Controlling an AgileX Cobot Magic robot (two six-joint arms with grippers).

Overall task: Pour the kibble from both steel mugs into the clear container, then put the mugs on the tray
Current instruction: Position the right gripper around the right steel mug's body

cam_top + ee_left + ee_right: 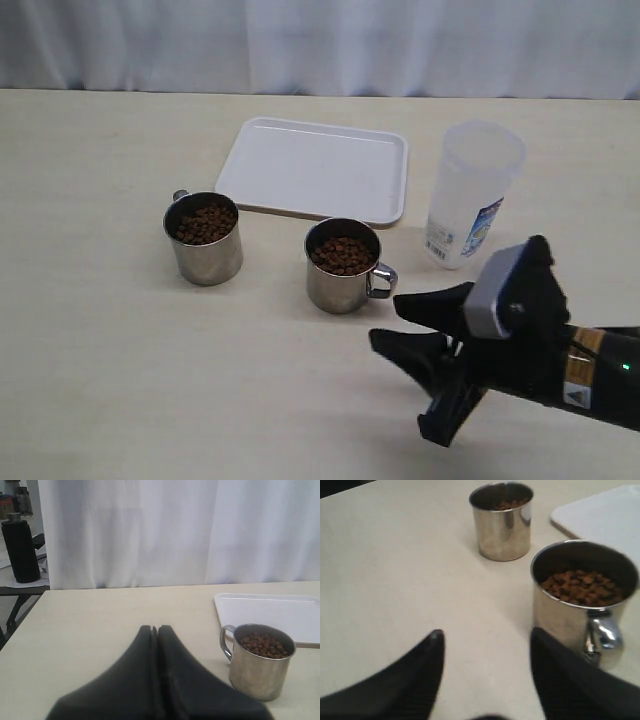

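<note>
Two steel mugs stand in front of the white tray [315, 170], both holding kibble [343, 256]. One mug [204, 240] is at the left. The other mug [343, 265] is near the middle, its handle [381, 281] turned toward my right gripper [385, 320]. That gripper is open and empty, low over the table just short of the handle; in the right wrist view its tips [486, 633] flank bare table beside the near mug [580, 605]. The clear container [470, 195] stands upright right of the tray. My left gripper [154, 628] is shut and empty, away from both mugs.
A white curtain hangs behind the table's far edge. In the left wrist view a black cylinder [20, 550] stands on a side table beyond the table's corner. The right arm's body [540, 340] lies over the table's front right part.
</note>
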